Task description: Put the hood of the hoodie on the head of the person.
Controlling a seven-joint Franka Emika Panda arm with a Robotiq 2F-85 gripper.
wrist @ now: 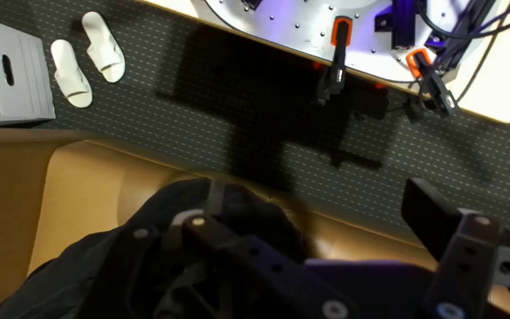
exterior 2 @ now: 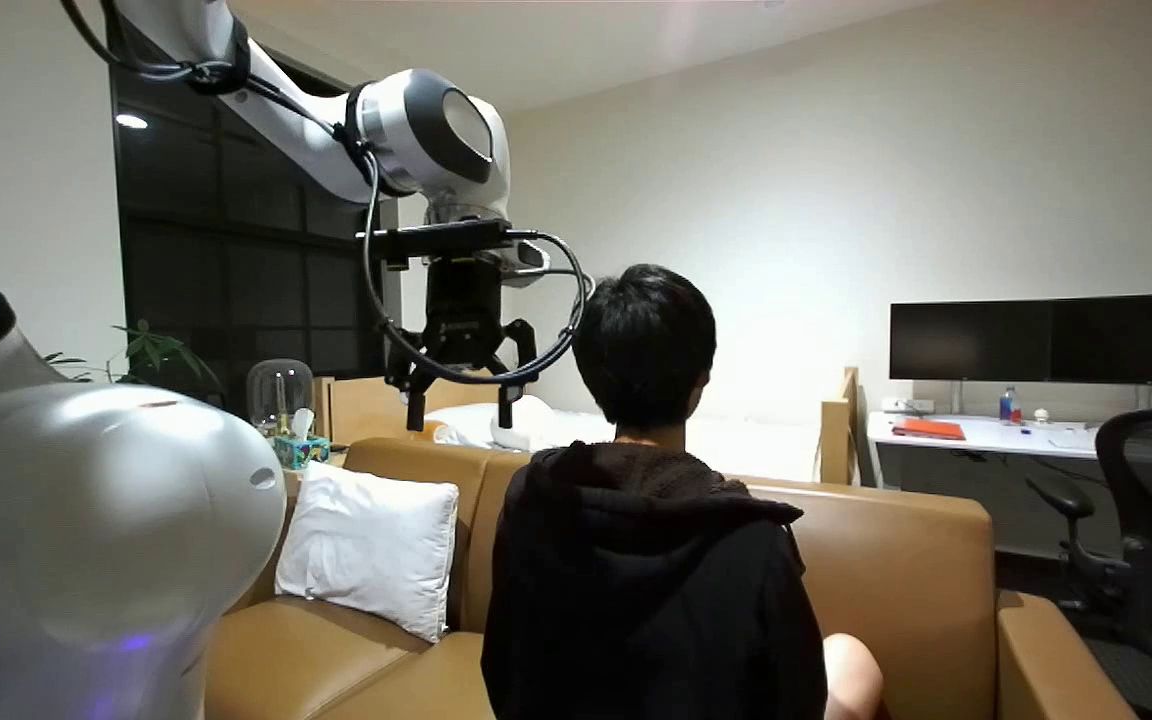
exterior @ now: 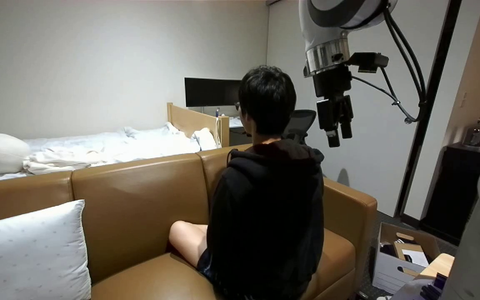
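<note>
A person [exterior: 261,200] sits on a tan leather sofa [exterior: 140,187], back to the camera in both exterior views, wearing a black hoodie [exterior 2: 651,630]. Its hood [exterior 2: 651,520] lies folded down at the nape, near the middle of the frame, with brown lining [exterior 2: 641,465] turned out along its upper edge; the black-haired head [exterior 2: 644,345] rises above. In an exterior view the tool [exterior 2: 461,412] hangs pointing down, left of the head and with a gap between it and the hood, its two fingers [exterior 2: 416,410] spread wide with the scene showing between them. In an exterior view a wrist-mounted camera [exterior: 367,61] juts out above the tool at upper right, where the fingers are seen nearly side-on, their tips about level with the top of the hood. In the wrist view the fingers stand far apart near the bottom, black cloth [wrist: 73,261] filling the lower left. Along the top there, orange-tipped clamps [wrist: 339,62] grip the edge of a table [wrist: 503,97]; white slippers [wrist: 72,75] lie on the dark carpet [wrist: 157,128] near a cardboard box [wrist: 27,75] at upper left.
</note>
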